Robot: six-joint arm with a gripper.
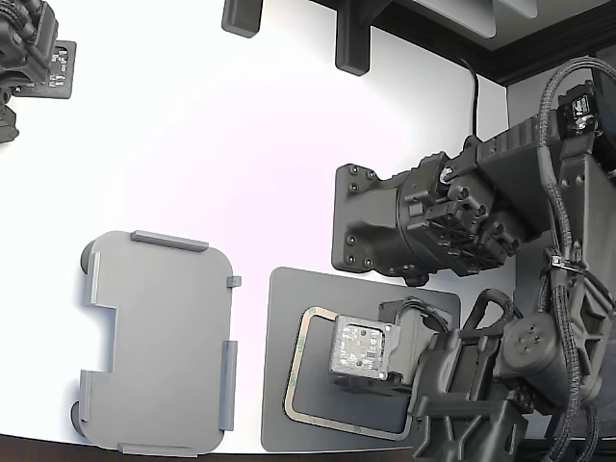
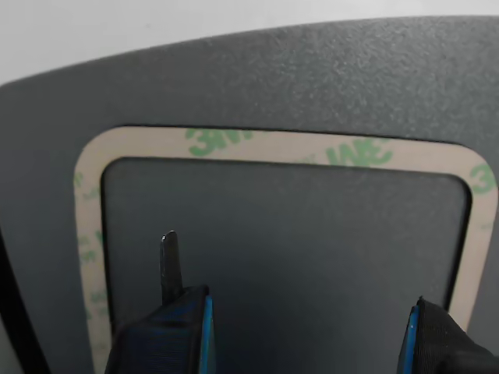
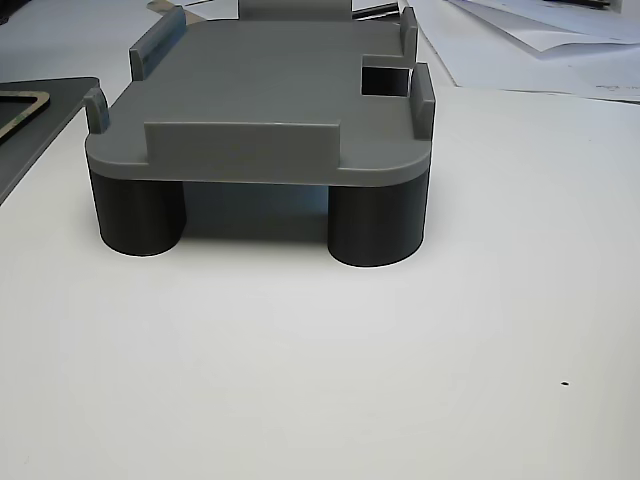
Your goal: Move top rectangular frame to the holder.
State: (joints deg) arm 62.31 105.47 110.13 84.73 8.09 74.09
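**End effector poised over the frame, before pick-up**

Exterior view. The frame (image 1: 300, 371) lies flat on a dark grey mat (image 1: 279, 298) near the lower middle of the picture. The end effector (image 1: 364, 352) hangs directly above the frame's hollow centre and hides part of its far side. The holder (image 1: 159, 342) stands empty on the white table (image 1: 241, 144), just beside the mat toward the exterior view's left. The frame's long axis runs roughly left to right in this view, across the holder's long side. A second arm's tool (image 1: 423, 221) sits above the mat, apart from the frame.

Wrist view. The frame (image 2: 296, 146), printed with green marks, rests on the mat (image 2: 273, 70). Two blue-edged fingers (image 2: 183, 327) stand wide apart over the bare centre, inside the outline, and grip nothing. A thin dark blade (image 2: 169, 261) projects from one finger. The frame's nearest edge lies just ahead of the fingers, so the coming move likely calls for a short reach outward to an edge.

Other view. The holder (image 3: 260, 95) shows its raised tabs, a notch and round feet (image 3: 375, 225); nothing lies on it. A corner of the frame (image 3: 25, 108) appears at the picture's edge.
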